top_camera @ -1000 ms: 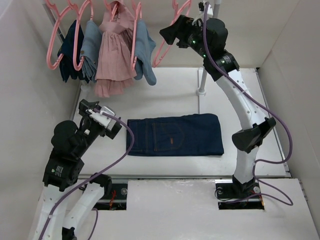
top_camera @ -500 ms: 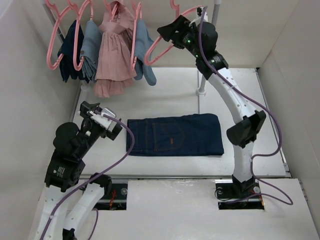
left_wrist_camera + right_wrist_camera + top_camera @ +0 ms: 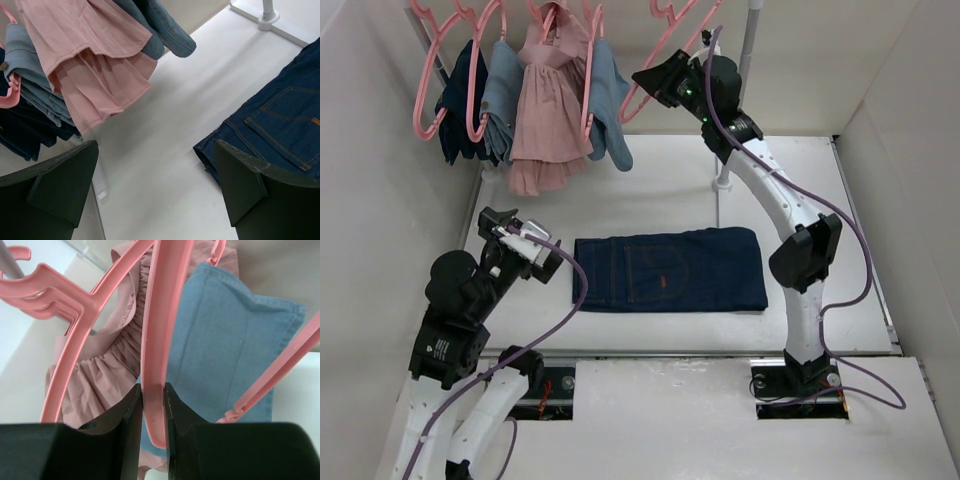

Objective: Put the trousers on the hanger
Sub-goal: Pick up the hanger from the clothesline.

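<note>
The trousers [image 3: 670,270] lie folded flat on the table, dark navy with orange stitching; their left end shows in the left wrist view [image 3: 280,130]. My left gripper [image 3: 520,242] hovers just left of them, open and holding nothing [image 3: 156,150]. Up at the rail, my right gripper [image 3: 655,82] is shut on the lower curved bar of a bare pink hanger [image 3: 638,98]. In the right wrist view both fingers press that hanger [image 3: 156,330] between them [image 3: 153,392].
A rail across the back carries a pink dress [image 3: 548,110], faded blue denim garments [image 3: 610,100], a dark garment [image 3: 458,95] and more pink hangers [image 3: 428,85]. The rack's white post [image 3: 725,160] stands behind the trousers. Walls close in left and right.
My right gripper moved left along the rail and shut on the pink hanger, which now tilts in its grip. The left arm barely shifted.
</note>
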Available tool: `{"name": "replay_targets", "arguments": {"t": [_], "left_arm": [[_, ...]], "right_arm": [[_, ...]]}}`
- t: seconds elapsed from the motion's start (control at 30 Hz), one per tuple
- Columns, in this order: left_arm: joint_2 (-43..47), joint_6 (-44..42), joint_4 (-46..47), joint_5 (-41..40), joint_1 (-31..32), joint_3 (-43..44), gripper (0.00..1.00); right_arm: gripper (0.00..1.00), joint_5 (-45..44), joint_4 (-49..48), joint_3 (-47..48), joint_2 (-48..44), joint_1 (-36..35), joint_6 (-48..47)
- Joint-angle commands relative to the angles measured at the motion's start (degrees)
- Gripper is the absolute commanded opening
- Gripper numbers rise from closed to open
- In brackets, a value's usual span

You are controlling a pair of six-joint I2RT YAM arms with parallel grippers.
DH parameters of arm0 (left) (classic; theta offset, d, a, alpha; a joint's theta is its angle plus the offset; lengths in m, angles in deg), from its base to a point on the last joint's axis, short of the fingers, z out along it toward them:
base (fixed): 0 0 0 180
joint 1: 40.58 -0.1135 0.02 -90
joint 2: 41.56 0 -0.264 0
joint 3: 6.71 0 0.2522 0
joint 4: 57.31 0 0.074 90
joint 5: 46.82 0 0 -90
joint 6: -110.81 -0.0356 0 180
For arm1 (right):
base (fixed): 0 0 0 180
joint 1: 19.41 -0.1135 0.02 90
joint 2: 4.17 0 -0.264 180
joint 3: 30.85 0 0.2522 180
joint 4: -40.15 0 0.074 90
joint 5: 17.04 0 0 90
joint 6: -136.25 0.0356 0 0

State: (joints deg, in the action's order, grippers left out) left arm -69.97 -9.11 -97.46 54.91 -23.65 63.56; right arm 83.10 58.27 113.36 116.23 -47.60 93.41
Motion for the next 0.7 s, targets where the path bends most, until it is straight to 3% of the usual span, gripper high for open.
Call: {"name": "replay_targets", "arguments": {"t": [0.0,0.13,0.27,0.37,0.67], "left_arm": [[0.9,0.7,1.8,0.2,0.3,-0.6,0.97],[0.9,0.7,1.3,0.8,0.3,-0.6,0.95],[0.9,2.9,1.8,2.1,0.3,-0.6,0.89],[0.2,7.2,2.7,3.2,0.3,-0.6,0.8],[-7.7,17.4,3.2,10.7,0.3,1.1,0.76]], "right_arm": [[0.0,4.8,-5.9,-0.7,-5.3,0.2,-0.8],[0.0,13.7,-6.4,-0.7,-7.5,0.2,-4.6],[0.0,20.4,-6.4,-8.7,-13.2,0.2,-6.6],[0.0,21.2,-6.4,-20.6,-19.1,0.2,-8.7],[0.0,24.1,-6.4,-51.1,-29.6,-2.4,-15.9]]}}
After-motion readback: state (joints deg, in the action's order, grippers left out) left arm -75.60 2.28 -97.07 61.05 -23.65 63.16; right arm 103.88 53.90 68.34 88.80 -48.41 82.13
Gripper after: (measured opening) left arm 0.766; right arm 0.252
